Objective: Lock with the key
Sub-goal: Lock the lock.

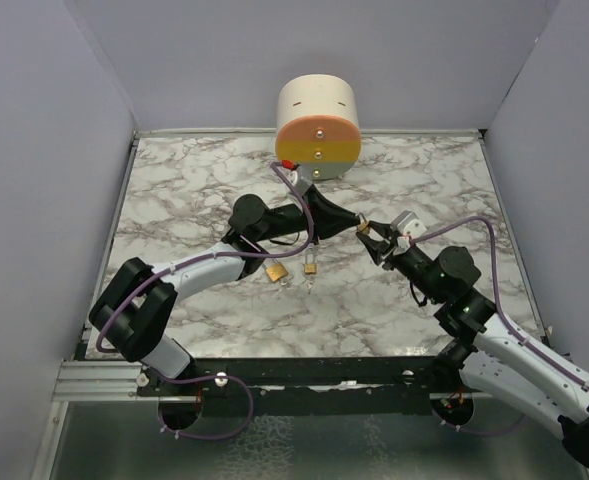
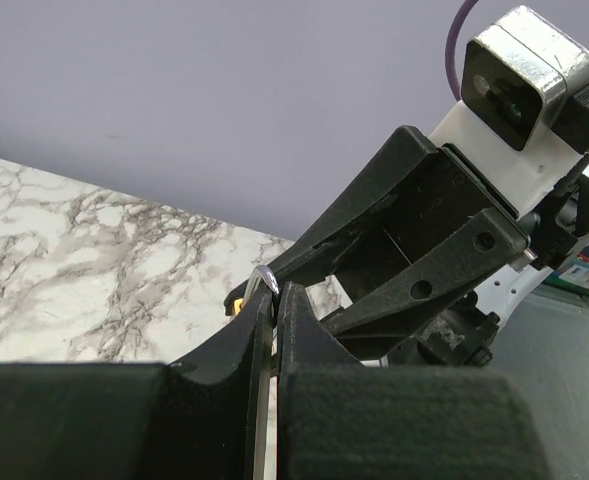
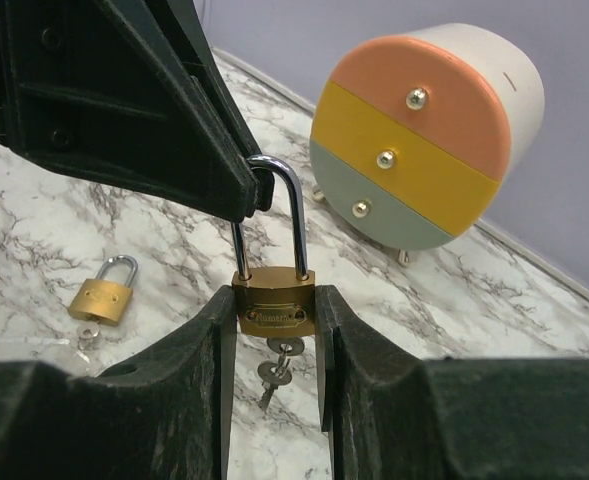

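Note:
A brass padlock is held in the air between my two grippers. My right gripper is shut on its body from both sides. My left gripper is shut on the top of its steel shackle, which shows as a silver loop between the left fingertips. Both shackle legs reach the brass body. A key sits in the bottom of the lock, and a second key hangs from it. In the top view the grippers meet at the padlock, over the middle of the table.
A round drawer unit with orange, yellow and grey-green fronts stands at the back. Two more brass padlocks lie on the marble table under the left arm. One of them shows in the right wrist view.

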Available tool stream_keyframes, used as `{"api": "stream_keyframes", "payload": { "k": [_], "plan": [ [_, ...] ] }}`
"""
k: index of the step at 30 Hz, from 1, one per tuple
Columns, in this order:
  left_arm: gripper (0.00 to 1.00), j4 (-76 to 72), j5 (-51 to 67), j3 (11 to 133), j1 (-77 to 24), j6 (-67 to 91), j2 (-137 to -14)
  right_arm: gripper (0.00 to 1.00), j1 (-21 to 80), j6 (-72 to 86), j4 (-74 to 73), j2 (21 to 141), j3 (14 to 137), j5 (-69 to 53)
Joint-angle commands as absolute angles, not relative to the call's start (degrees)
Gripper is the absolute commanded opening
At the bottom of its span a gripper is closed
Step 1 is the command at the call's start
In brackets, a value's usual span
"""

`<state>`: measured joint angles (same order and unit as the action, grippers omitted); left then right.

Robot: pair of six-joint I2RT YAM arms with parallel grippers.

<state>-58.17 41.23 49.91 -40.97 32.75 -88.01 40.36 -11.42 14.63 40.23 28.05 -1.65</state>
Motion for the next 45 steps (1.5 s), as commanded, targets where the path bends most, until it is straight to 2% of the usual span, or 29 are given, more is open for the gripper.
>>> {"api": "stream_keyframes", "payload": {
  "k": [1, 2, 6, 9, 13, 20, 25, 28, 37, 45],
  "plan": [
    [0.00, -42.32, 44.93, 48.20, -44.23, 31.21, -90.85, 0.01, 41.52, -7.96, 33.07, 37.29, 33.59, -6.23],
    [0.00, -42.30, 44.29, 48.68, -44.26, 30.83, -90.49, 0.02, 41.57, -7.56, 31.79, 37.16, 32.87, -5.97],
    [0.00, -41.79, 41.24, 51.05, -44.06, 29.28, -89.36, 0.31, 41.53, -5.48, 27.05, 36.36, 30.09, -2.68],
    [0.00, -41.48, 39.81, 53.23, -43.63, 28.55, -89.49, 0.42, 41.57, -4.04, 24.61, 35.04, 27.88, -0.18],
    [0.00, -41.19, 39.50, 56.02, -42.95, 28.09, -90.43, 0.49, 41.55, -2.14, 21.31, 33.39, 25.59, 2.79],
    [0.00, -40.87, 40.65, 59.00, -41.75, 28.04, -91.37, 0.52, 41.50, 1.11, 16.10, 30.89, 22.84, 10.54],
    [0.00, -40.56, 42.41, 59.10, -40.02, 28.04, -90.36, 0.64, 41.53, 5.55, 14.11, 26.27, 19.57, 19.96],
    [0.00, -40.43, 43.59, 58.17, -39.21, 27.38, -88.95, 0.76, 41.53, 6.99, 13.44, 23.19, 18.86, 23.58],
    [0.00, -40.07, 47.85, 56.85, -36.15, 27.00, -87.29, 0.75, 41.56, 10.48, 9.74, 17.15, 18.85, 39.55],
    [0.00, -40.06, 50.59, 57.86, -36.08, 27.00, -87.06, 0.74, 41.48, 11.25, 7.78, 28.11, 24.80, 44.62]
  ]
}}
